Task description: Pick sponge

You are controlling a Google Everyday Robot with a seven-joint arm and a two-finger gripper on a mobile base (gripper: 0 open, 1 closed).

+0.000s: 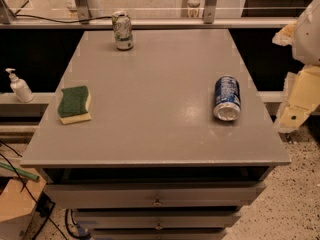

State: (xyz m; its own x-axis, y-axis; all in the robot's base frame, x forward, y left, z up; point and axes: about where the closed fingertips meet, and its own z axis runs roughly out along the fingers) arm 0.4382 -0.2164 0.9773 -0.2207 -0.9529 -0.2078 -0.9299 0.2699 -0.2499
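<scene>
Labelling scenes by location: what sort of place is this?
Probably a lab or office workspace: a grey drawer cabinet on speckled flooring, cables trailing at lower left, a pump bottle on a side ledge. The gripper hangs off the cabinet's right edge, far from the sponge.

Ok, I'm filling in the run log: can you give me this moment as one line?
sponge: flat near left edge of table, untouched | gripper: off table's right side, far from sponge | grasp: not yet begun
</scene>
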